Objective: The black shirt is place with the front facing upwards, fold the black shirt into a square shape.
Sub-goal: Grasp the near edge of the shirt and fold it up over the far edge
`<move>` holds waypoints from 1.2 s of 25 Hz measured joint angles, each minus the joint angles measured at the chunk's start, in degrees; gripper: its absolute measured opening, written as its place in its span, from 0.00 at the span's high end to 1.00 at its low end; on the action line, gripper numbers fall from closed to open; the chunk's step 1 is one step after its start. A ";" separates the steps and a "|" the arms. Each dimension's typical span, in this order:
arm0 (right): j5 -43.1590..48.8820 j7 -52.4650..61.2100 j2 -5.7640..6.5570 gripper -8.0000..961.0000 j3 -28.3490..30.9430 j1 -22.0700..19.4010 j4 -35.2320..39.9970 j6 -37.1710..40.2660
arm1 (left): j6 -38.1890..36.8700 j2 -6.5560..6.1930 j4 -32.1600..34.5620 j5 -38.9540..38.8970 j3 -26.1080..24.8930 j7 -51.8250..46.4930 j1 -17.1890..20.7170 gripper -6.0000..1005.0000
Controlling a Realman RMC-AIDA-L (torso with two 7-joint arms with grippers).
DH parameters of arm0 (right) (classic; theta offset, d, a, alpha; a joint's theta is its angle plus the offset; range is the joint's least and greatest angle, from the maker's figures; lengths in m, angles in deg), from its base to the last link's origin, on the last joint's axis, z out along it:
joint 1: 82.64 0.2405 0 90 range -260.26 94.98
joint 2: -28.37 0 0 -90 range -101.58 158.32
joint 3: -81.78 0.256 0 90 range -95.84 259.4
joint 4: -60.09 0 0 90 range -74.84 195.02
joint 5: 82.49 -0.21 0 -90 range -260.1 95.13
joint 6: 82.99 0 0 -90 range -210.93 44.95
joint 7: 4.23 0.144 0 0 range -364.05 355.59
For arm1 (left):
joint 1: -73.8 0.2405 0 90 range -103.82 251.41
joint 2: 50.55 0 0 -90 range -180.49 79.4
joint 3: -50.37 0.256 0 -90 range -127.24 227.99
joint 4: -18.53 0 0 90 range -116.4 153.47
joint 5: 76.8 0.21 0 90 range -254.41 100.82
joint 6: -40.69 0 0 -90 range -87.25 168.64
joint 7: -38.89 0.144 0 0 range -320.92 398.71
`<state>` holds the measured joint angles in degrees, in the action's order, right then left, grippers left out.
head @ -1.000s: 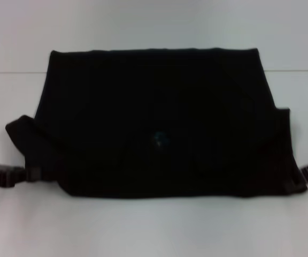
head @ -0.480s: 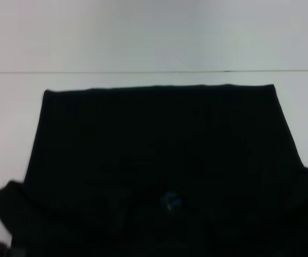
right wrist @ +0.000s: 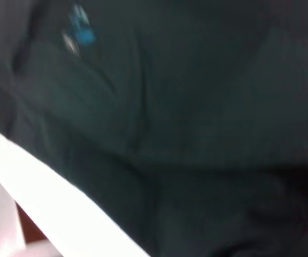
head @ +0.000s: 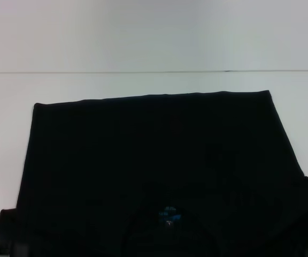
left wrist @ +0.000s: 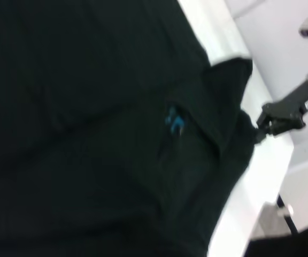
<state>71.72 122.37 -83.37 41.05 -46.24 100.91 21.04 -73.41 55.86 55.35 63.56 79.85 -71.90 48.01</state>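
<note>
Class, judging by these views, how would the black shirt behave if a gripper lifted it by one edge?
The black shirt would probably droop rather than hold its shape: it lies flat on the table with soft creases. It likely slides easily, since the tabletop looks smooth. Its sleeve at the table edge already sags, so it seems floppy.

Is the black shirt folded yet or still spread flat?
Partly folded: the black shirt has a straight far edge, sleeves poking out at both sides, and the blue neck label on top. Not yet a square.
</note>
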 joint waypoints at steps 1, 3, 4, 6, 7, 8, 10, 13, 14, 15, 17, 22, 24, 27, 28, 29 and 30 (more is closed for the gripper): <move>-0.94 0.07 0.28 0.96 1.96 0.25 -0.02 0.16 | 0.60 -0.06 -0.03 0.00 -1.54 -0.98 -0.67 0.99; -3.48 1.02 1.34 0.96 5.95 0.75 -0.56 0.02 | 2.25 -0.31 -0.52 0.00 -4.61 -3.41 -2.18 0.99; -4.29 1.46 1.77 0.96 7.19 0.94 -0.90 -0.20 | 3.27 -0.45 -0.87 0.00 -5.83 -4.38 -2.87 0.99; -7.44 2.96 3.30 0.96 10.94 1.79 -3.31 -1.75 | 5.50 -0.71 -1.54 0.00 -8.17 -6.20 -4.40 0.99; -8.84 3.42 3.90 0.96 12.28 2.09 -4.45 -2.82 | 7.29 -0.77 -1.78 0.00 -9.67 -7.44 -5.25 0.99; -10.65 3.90 4.46 0.96 13.62 2.36 -5.72 -4.27 | 8.67 -0.79 -1.90 0.01 -10.86 -8.22 -5.88 0.99; -14.45 4.57 5.11 0.96 15.63 2.66 -7.74 -7.62 | 12.46 -0.68 -2.01 -0.02 -13.88 -9.87 -7.08 0.99; -20.92 4.75 4.83 0.96 16.69 2.70 -10.18 -13.83 | 20.32 -0.02 -2.19 -1.91 -17.66 -11.45 -7.91 0.99; -23.28 4.40 4.55 0.96 16.77 2.69 -11.13 -16.20 | 22.19 0.25 -2.26 -2.99 -18.14 -11.59 -7.92 0.99; -25.29 3.87 4.23 0.96 16.79 2.66 -12.01 -18.61 | 23.91 0.57 -2.41 -4.33 -18.39 -11.60 -7.88 0.99; -29.31 2.17 3.22 0.96 16.81 2.58 -13.94 -23.51 | 28.66 1.38 -3.24 -8.61 -18.61 -11.02 -7.54 0.99; -36.88 -3.06 -1.16 0.96 16.82 2.39 -15.58 -36.24 | 37.26 3.79 -5.48 -16.23 -18.37 -7.39 -7.64 0.99; -39.79 -5.74 -3.09 0.96 16.80 2.20 -15.59 -40.66 | 40.50 4.97 -5.65 -18.25 -18.34 -5.96 -7.96 0.99; -43.78 -10.39 -5.58 0.96 16.69 2.14 -15.70 -46.02 | 44.77 6.77 -5.75 -20.63 -18.15 -3.89 -8.55 0.99; -45.17 -12.12 -6.40 0.96 16.61 2.16 -15.79 -47.58 | 46.20 7.42 -5.77 -21.53 -18.14 -2.83 -8.78 0.99; -46.24 -13.56 -6.93 0.96 16.60 2.28 -16.10 -48.64 | 47.39 8.03 -5.81 -22.35 -18.12 -1.84 -9.01 0.99; -47.50 -15.27 -7.34 0.96 16.61 2.46 -16.62 -49.79 | 48.21 8.39 -5.82 -22.98 -18.10 -1.11 -9.21 0.99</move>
<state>24.22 107.10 -90.71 57.65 -43.78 84.29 -28.75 -25.21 64.25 49.53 40.58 61.75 -73.00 38.80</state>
